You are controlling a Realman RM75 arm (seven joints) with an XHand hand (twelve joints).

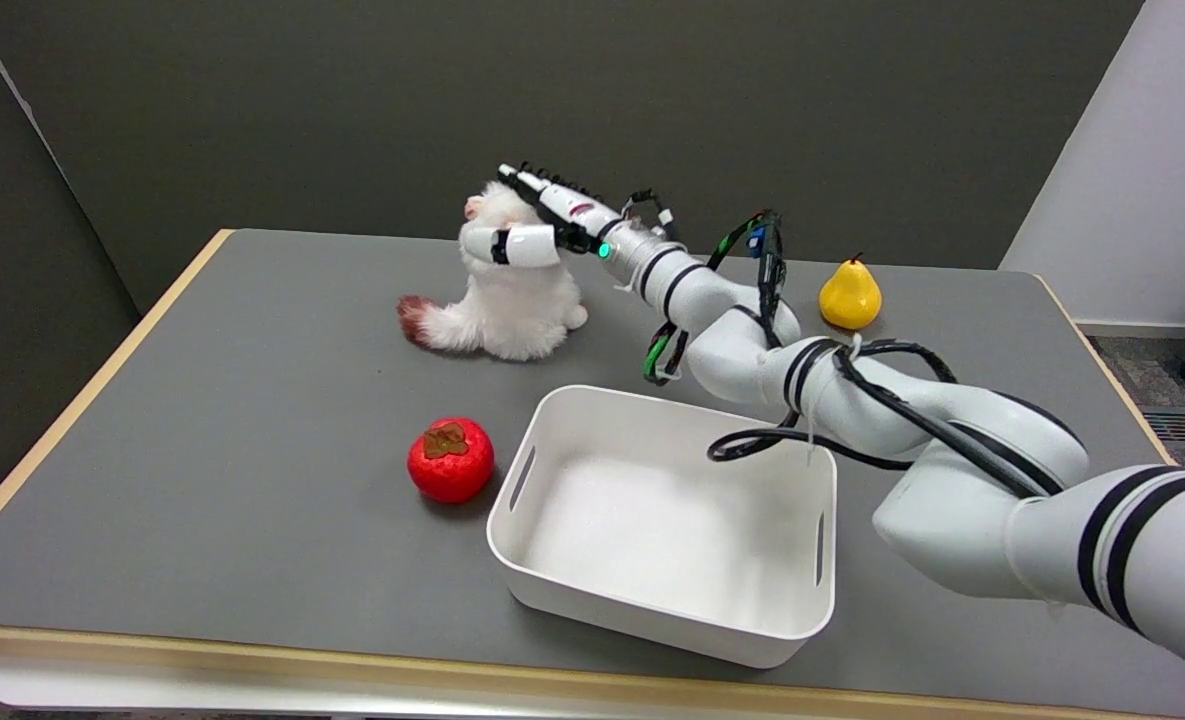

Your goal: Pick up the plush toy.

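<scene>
- Sitting toward the far side of the grey surface, left of centre, the white plush toy is seen upright, its reddish-tipped tail trailing to the left and its base apparently still touching the surface.
- Nearer the camera and a little left of centre, a red persimmon is found, just beside the left wall of a white bin.
- Around the toy's upper body the right hand is held open: one of the fingers is laid across the front, while others are extended over the head, so the toy is judged to be not yet grasped.
- The grasping step is taken to be in hand, with the lift not yet made.
- A firm closing of the open hand around the toy is called for next, since soft fur may yield and slip.
- Well to the right, at the far edge, a yellow pear is seen apart from everything else.
</scene>
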